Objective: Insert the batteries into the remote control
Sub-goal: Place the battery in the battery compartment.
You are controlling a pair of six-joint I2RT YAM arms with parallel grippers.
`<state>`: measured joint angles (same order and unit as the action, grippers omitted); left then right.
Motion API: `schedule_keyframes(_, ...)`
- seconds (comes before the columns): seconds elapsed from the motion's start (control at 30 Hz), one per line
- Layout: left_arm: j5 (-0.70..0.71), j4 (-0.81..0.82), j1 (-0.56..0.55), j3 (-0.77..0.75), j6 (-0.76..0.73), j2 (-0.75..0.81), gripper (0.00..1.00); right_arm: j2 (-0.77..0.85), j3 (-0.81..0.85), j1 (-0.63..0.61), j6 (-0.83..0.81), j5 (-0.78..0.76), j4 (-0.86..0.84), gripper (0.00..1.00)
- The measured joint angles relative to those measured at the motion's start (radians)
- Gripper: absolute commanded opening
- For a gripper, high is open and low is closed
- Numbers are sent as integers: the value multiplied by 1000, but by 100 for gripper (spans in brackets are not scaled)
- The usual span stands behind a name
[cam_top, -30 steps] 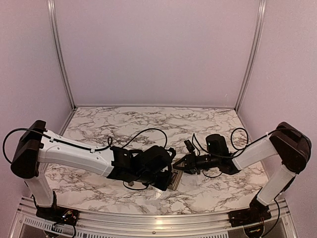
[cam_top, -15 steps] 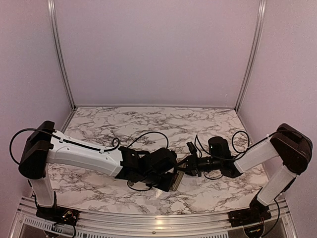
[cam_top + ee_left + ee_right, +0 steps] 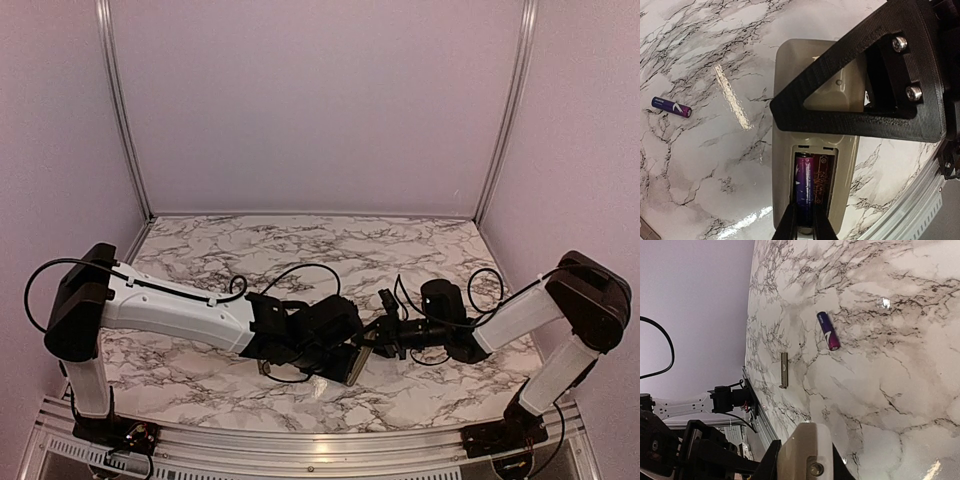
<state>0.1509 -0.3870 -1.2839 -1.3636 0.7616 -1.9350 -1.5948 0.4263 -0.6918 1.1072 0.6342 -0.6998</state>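
Remote control (image 3: 781, 165): back-up above the tabletop (image 3: 715, 165), recess exposed.
My left gripper (image 3: 805, 227): nearly closed, pinching a battery (image 3: 805, 182) into that recess.
My right gripper (image 3: 802, 462): clamped on the remote's end, steadying it.

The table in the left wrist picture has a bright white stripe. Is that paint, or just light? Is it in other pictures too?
Just light. Left wrist view: the stripe is glare on the shiny marble table; right wrist view: a small white glint and a bright streak at the lower right, and the loose battery looks sharp; top view: only a faint sheen at the near edge.
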Motion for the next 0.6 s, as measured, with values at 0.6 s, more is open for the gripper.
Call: schedule_keyframes(0.6,27,-21,6,0,12,0,28,2,-6,-7,23,-5,-27,0)
